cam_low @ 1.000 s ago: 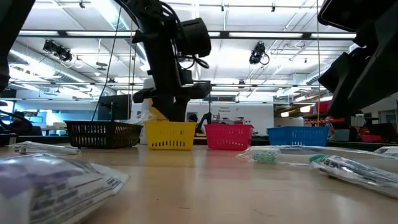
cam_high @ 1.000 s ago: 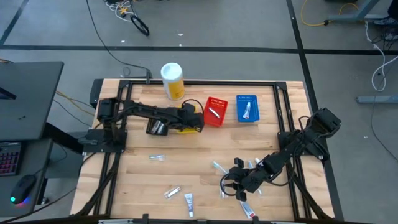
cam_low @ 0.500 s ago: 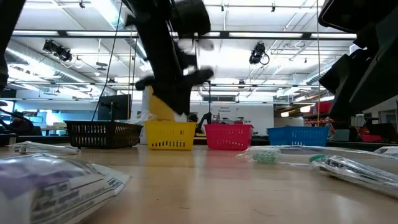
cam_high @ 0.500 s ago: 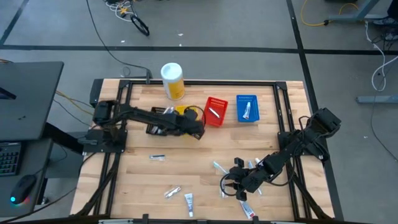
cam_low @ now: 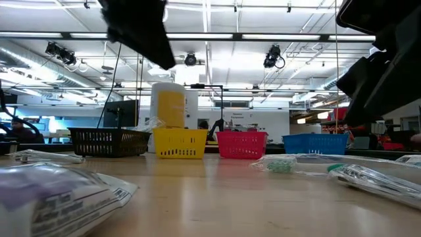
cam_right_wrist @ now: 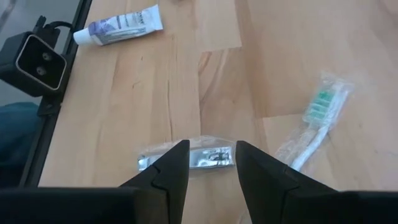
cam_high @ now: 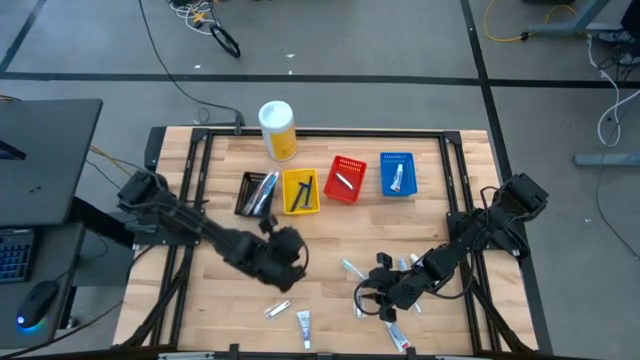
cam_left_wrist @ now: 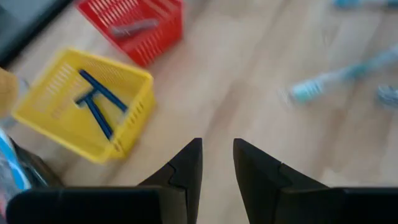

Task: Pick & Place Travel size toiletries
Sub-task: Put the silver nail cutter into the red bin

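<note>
From the high view, the left gripper (cam_high: 283, 262) sits over the middle of the table (cam_high: 330, 240), a bit toward the near-left, with nothing visible in it, while the right gripper (cam_high: 372, 290) hangs low over the pile of toiletries at the near-right. The baskets line up along the far side: a black basket (cam_high: 254, 193) with a few items in it, a yellow basket (cam_high: 300, 192) holding dark razors, a red basket (cam_high: 346, 179) with a silvery tube, and a blue basket (cam_high: 397, 174) with a white tube. The yellow canister (cam_high: 277, 130) stands at the far edge behind them. Loose stuff still on the wood: a small tube (cam_high: 277, 309) and a white tube (cam_high: 303, 327) near the front edge, plus toothbrushes (cam_high: 351, 269) beside the right gripper. In the low view the baskets sit in a row across the back, the yellow canister (cam_low: 170, 106) rises behind the yellow basket (cam_low: 179, 142), a wrapped toothbrush (cam_low: 283, 163) lies on the right, and a blurry packet (cam_low: 59, 191) fills the near-left corner. The left wrist view shows that arm's fingers (cam_left_wrist: 186, 165) parted a little with bare wood between them, gripping nothing, and the razors (cam_left_wrist: 96, 102) lying in the yellow basket (cam_left_wrist: 134, 109). The right wrist view has its fingers (cam_right_wrist: 173, 163) spread fairly wide, a small silver tube (cam_right_wrist: 205, 157) lying on the table beyond their tips, with a green-bristled toothbrush (cam_right_wrist: 314, 127) near it and a purple-labelled tube (cam_right_wrist: 121, 26) well apart
</note>
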Tool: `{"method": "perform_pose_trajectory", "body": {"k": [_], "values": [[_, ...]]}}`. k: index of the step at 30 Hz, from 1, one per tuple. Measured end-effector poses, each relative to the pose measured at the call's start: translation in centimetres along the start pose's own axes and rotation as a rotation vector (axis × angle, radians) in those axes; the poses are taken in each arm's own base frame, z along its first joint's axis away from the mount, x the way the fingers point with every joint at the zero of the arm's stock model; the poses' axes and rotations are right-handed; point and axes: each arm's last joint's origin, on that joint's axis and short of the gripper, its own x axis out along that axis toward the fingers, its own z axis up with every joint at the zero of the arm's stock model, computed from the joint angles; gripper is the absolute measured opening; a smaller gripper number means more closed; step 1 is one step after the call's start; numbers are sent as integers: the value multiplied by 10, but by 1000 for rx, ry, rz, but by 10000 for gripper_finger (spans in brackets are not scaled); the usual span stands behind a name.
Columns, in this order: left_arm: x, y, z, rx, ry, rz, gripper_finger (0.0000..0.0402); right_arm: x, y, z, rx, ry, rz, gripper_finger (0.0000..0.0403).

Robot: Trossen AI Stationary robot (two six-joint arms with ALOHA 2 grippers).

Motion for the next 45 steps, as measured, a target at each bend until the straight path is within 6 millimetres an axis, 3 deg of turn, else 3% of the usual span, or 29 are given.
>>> {"method": "perform_pose_trajectory", "body": {"k": [7, 12, 16, 22, 30, 40, 45], "values": [[-15, -4, -23, 75, 180, -56, 124, 1, -4, 4, -1, -59, -63, 140], [-14, 8, -33, 138, 450, -72, 163, 5, -14, 11, -48, -55, -88, 140], [-13, 18, -36, 178, 530, -19, 186, 13, -33, 25, 3, -36, -50, 140], [4, 35, -62, 290, 658, 13, 194, 19, -57, 38, -28, 7, 4, 140], [28, 58, -99, 384, 800, -6, 194, 21, -67, 48, -148, -52, -35, 140], [53, 72, -102, 449, 838, -192, 193, 22, -70, 55, -126, -104, -29, 140], [59, 77, -97, 444, 846, -226, 156, 21, -69, 58, -124, -137, -19, 140]]}}
